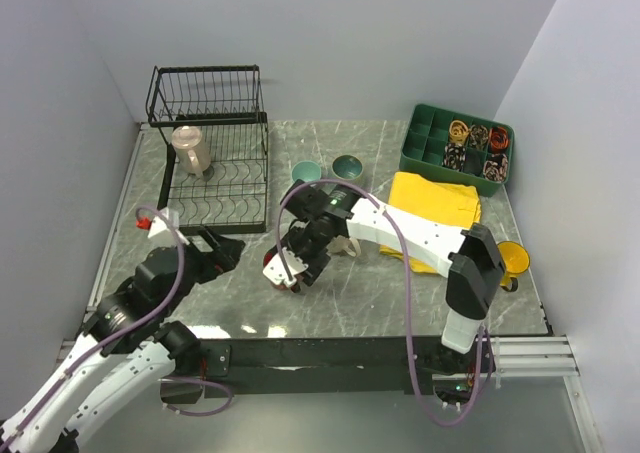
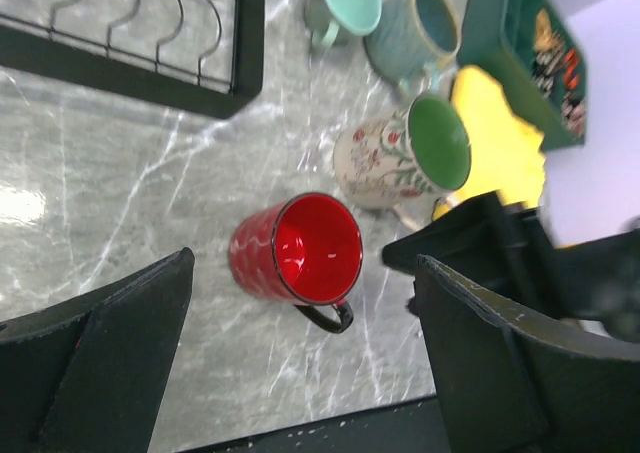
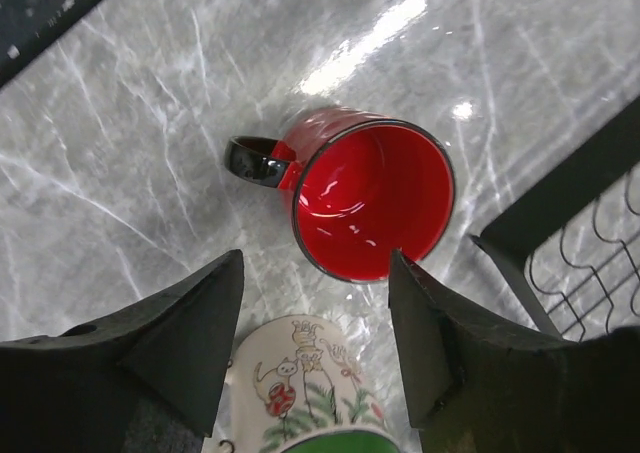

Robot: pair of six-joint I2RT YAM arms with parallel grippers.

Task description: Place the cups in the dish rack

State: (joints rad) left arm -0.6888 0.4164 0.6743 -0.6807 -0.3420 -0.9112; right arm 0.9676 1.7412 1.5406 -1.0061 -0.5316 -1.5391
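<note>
The black wire dish rack (image 1: 215, 198) stands at the back left, with a beige cup (image 1: 190, 148) on its base. Two teal cups (image 1: 305, 171) (image 1: 348, 165) stand right of it. A red cup (image 2: 295, 248) sits mid-table, and a cream cup with a green inside (image 2: 405, 153) is just behind it. My right gripper (image 3: 317, 263) is open, its fingers (image 3: 450, 343) above the cups with none between them, and the red cup (image 3: 370, 198) lies just beyond its tips. My left gripper (image 2: 300, 363) is wide open and empty, short of the red cup. A yellow cup (image 1: 512, 261) sits at the right edge.
A green compartment tray (image 1: 457, 148) with small items stands at the back right. A yellow cloth (image 1: 435, 208) lies in front of it, partly under my right arm. The rack's corner (image 3: 560, 253) is near the red cup. Walls close in the back and sides.
</note>
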